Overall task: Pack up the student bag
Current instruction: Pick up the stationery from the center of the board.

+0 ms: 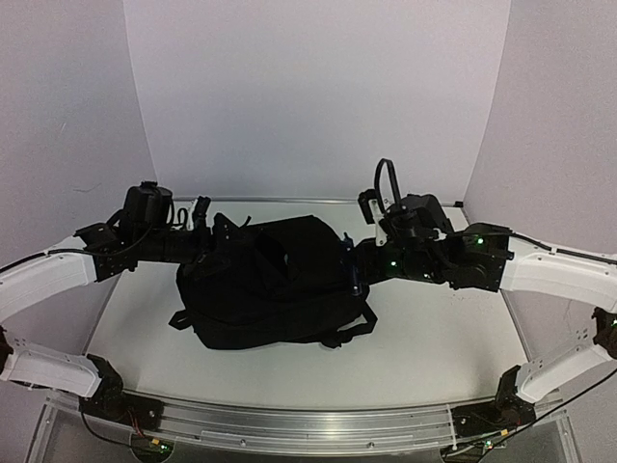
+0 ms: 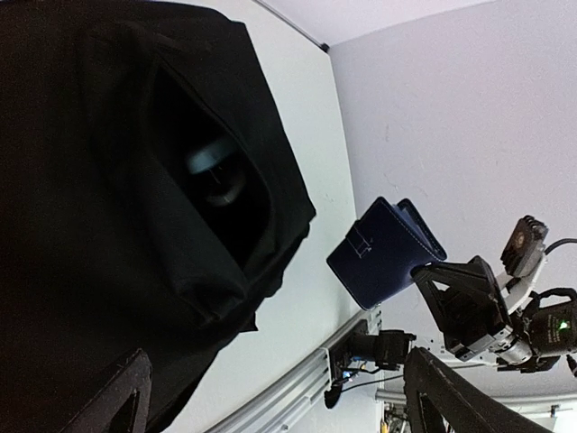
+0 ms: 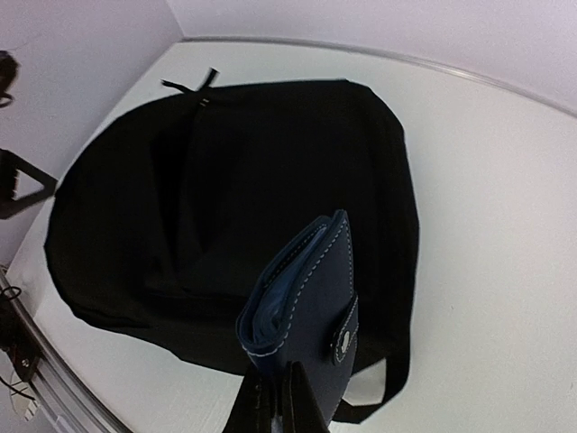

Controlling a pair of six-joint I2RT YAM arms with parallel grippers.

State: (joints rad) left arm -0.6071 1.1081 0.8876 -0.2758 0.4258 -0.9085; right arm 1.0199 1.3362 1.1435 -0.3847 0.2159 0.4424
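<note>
Right tool (image 3: pixel 279 401) is clamped on a navy wallet (image 3: pixel 306 298), held upright at the right edge of the student bag (image 1: pixel 275 289), which lies in the middle of the worktop (image 1: pixel 434 338). Left tool (image 2: pixel 275 379), jaws wide apart, hovers at its left side.

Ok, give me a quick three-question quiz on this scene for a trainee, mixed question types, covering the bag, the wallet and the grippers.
1. True or false: the right gripper is shut on the navy wallet.
2. Whose jaws stand open? A) left gripper B) right gripper C) both.
3. Short answer: is the wallet inside the student bag yet?
Key: 1 true; 2 A; 3 no, it is held outside the bag, at its side.
</note>
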